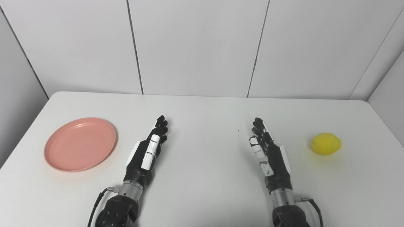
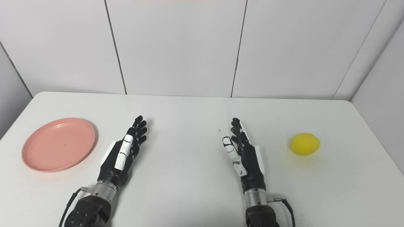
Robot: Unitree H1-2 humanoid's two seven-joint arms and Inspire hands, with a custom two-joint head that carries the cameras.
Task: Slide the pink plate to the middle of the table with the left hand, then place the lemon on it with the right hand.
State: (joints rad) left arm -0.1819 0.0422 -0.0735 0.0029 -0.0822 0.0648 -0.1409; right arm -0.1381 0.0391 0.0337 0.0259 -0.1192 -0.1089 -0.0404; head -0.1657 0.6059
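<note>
Pink plate point(image 1: 80, 144) sits flat on the white bench point(image 1: 202, 195), near its left edge, empty. Left robot hand point(image 1: 146, 153) is just right of the plate, not touching it, fingers straight and apart, holding nothing. Right robot hand point(image 1: 266, 151) is further right of the plate, past bench centre, also spread and empty. Lemon point(image 1: 325, 144) lies on the bench far right of the plate, beyond the right robot hand, apart from it.
</note>
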